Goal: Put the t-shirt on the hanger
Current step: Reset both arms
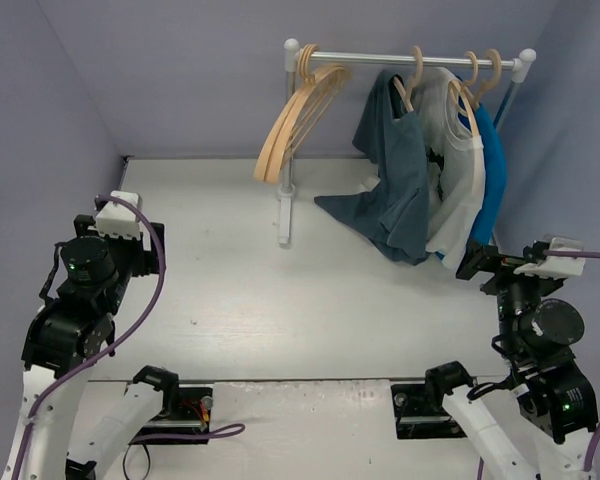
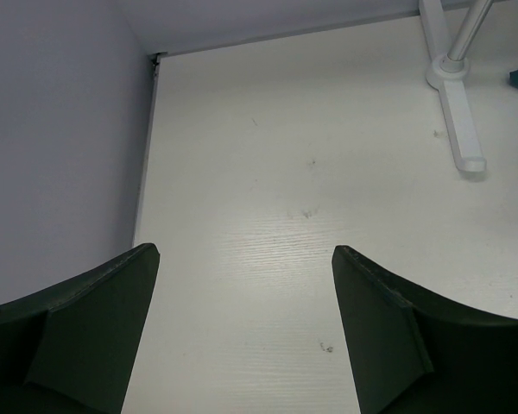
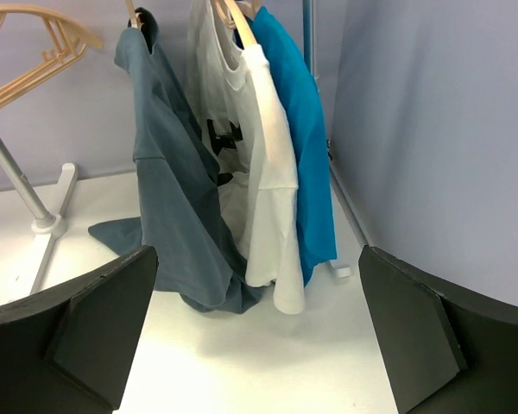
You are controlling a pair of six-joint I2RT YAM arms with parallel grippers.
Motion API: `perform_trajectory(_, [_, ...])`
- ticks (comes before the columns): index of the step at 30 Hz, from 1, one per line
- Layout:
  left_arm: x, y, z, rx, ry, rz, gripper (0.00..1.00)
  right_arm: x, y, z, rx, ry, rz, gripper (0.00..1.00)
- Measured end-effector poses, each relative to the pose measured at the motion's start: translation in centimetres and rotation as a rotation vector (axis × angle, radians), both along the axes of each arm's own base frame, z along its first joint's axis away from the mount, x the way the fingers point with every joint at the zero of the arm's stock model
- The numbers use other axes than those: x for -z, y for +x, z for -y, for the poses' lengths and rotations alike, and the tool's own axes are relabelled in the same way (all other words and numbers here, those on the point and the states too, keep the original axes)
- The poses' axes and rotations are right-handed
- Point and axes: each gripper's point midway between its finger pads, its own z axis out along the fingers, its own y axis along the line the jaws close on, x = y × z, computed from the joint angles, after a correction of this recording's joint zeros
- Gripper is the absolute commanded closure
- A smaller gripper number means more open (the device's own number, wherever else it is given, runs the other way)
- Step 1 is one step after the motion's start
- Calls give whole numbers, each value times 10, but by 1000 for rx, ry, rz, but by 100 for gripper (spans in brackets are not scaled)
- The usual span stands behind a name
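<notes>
White table (image 1: 280, 300); spare hangers (image 1: 290, 125), white shirt (image 1: 460, 210) beside t-shirt (image 1: 405, 195)

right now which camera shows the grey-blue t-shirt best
The right wrist view: the t-shirt is close and large there, from collar to trailing hem. The top view shows it whole but small; the left wrist catches only a corner.

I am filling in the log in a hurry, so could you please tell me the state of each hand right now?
The left hand is open and holds nothing.
The right hand is open and holds nothing.
</notes>
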Motion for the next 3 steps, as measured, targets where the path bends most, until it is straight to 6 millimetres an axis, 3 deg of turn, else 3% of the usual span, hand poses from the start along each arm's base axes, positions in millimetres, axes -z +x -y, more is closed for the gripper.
perform_trajectory(3, [1,0,0,-5,-6,-3,23,0,0,1,8,0,-3,0])
